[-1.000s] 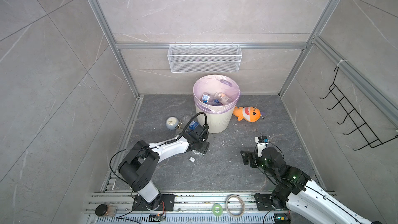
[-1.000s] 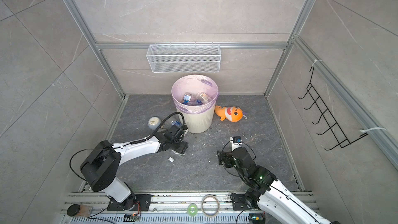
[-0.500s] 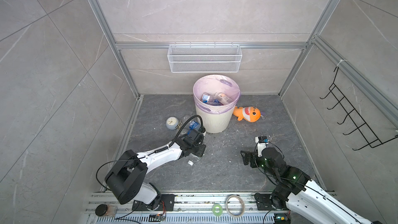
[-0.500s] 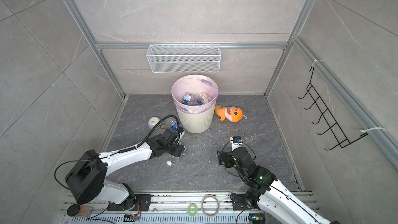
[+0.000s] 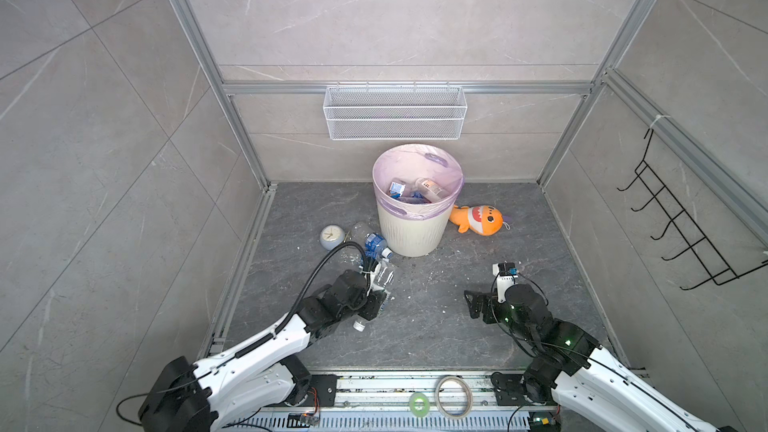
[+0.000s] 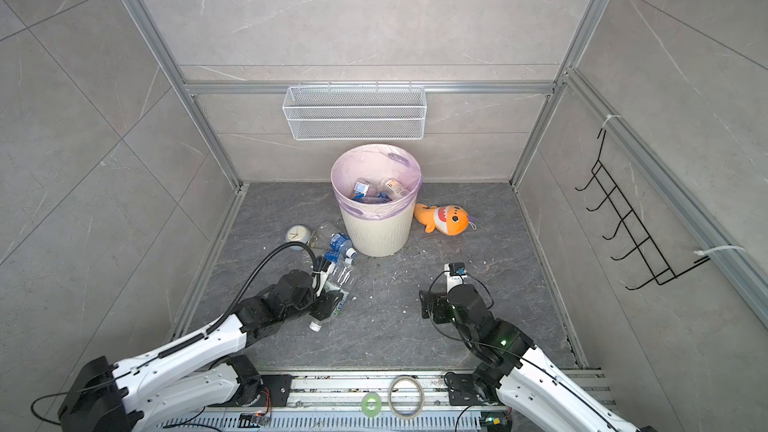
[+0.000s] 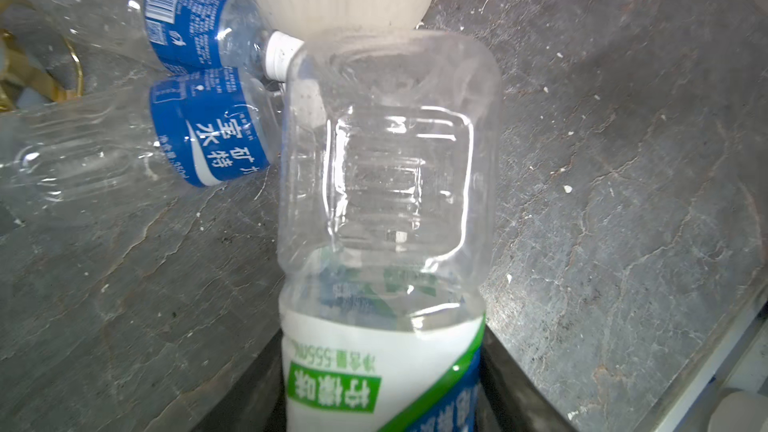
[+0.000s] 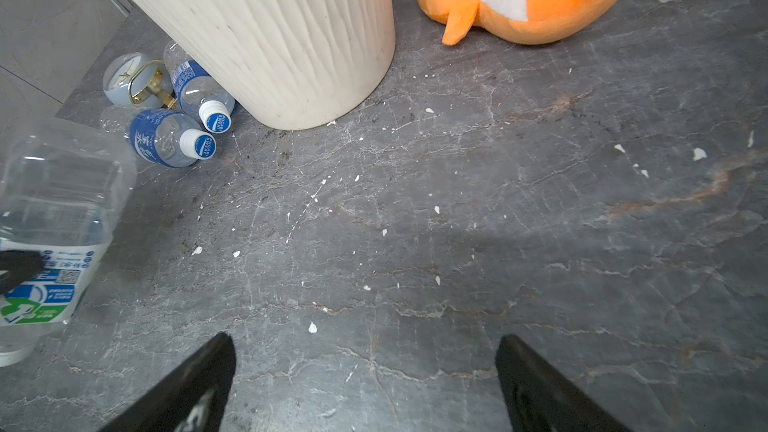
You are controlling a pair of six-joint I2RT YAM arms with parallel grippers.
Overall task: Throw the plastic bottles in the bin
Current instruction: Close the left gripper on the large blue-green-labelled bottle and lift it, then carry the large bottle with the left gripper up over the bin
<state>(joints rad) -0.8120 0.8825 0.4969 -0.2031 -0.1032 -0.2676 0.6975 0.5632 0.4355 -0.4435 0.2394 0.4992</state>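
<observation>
My left gripper [image 5: 375, 304] [image 7: 380, 376] is shut on the white-and-green label of a clear plastic bottle [image 5: 384, 278] [image 6: 344, 276] [image 7: 386, 184]. The bottle's base points at the bin [image 5: 409, 234] [image 6: 376, 234] and its white cap at the near edge. Two blue-labelled bottles [image 5: 374, 242] [image 7: 195, 22] [image 7: 208, 135] lie on the floor against the bin's left side. The cream ribbed bin has a lilac liner, and several bottles [image 5: 415, 193] lie inside it. My right gripper [image 5: 473, 305] [image 8: 365, 342] stands open over bare floor, right of the middle.
A pale-blue clock [image 5: 331, 236] lies left of the floor bottles. An orange plush shark [image 5: 478, 220] lies right of the bin. A wire basket [image 5: 395, 112] hangs on the back wall and a black hook rack [image 5: 681, 222] on the right wall. Tape rolls [image 5: 453, 396] sit on the front rail.
My left gripper closed on the green-labelled bottle and lifted it a little, back toward the near edge. The right arm stayed still.
</observation>
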